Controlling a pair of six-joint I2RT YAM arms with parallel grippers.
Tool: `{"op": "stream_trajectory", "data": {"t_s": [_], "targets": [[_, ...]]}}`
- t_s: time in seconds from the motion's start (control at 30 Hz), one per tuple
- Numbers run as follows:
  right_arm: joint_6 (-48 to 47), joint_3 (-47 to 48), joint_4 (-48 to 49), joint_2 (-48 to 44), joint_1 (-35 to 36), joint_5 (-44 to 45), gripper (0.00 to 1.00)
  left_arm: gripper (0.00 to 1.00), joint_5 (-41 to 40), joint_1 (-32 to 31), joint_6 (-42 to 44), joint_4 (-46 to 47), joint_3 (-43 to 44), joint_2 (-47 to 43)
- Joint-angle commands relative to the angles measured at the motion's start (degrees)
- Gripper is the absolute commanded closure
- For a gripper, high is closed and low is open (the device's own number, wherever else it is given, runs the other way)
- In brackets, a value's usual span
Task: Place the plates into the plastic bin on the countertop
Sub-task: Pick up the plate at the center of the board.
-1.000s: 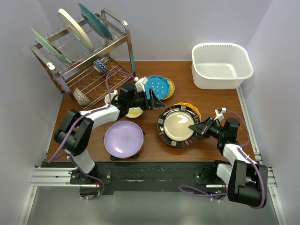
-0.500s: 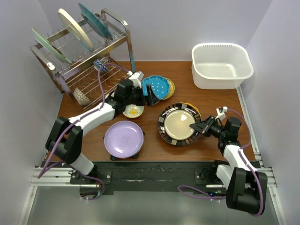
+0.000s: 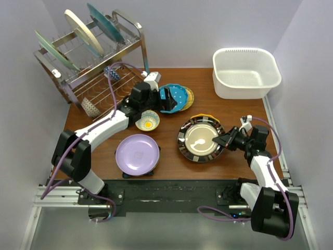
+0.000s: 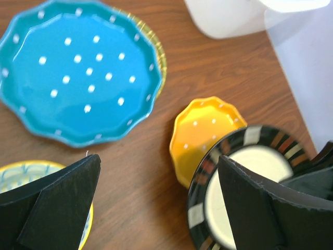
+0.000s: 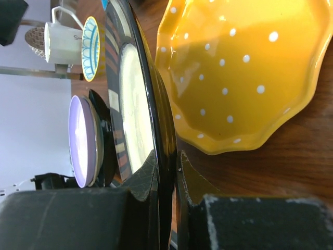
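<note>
Right hand (image 3: 222, 140) pinching rim of dark-rimmed beige plate (image 3: 199, 139), pickup step.
Plate held above surface (image 3: 167, 143), overlapping orange plate (image 3: 212, 119), well apart from white bin (image 3: 244, 92) at back right; left hand (image 3: 166, 99) spread wide over blue dotted plate (image 3: 179, 96). Next move likely needs a lift clear of the orange plate, then carry to bin.

Bare countertop (image 3: 234, 107) strip open between orange plate (image 3: 208, 117) and plastic bin (image 3: 229, 91); dish rack (image 3: 88, 78) blocks far-left corner
</note>
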Motion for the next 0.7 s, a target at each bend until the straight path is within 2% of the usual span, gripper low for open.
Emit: {"op": "stream_trajectory", "data": {"t_s": [0.0,0.23,0.33,0.43,0.53,0.67], "targets": [[-0.11,7.22,1.86,0.93,0.75,-4.00,1.00,0.00,-3.47,-0.20,2.00,-0.51,-3.96,-5.19],[2.18,9.05,4.96,0.85,0.84,-1.46,1.00,0.00,-4.63,-0.12,4.03,-2.97,-1.51,-2.31],[3.67,10.98,5.84,0.59,0.85,0.30,1.00,0.00,-2.27,-0.12,3.76,-2.80,0.51,0.33],[9.02,12.39,11.19,0.67,0.93,1.79,1.00,0.00,0.46,-0.20,3.24,-1.57,0.96,1.65],[12.37,15.55,14.36,2.95,1.02,3.02,1.00,0.00,1.52,-0.20,2.97,0.54,0.34,2.44],[12.29,22.58,13.41,8.66,1.11,4.52,1.00,0.01,2.66,-0.12,2.88,0.28,0.69,3.33]]}}
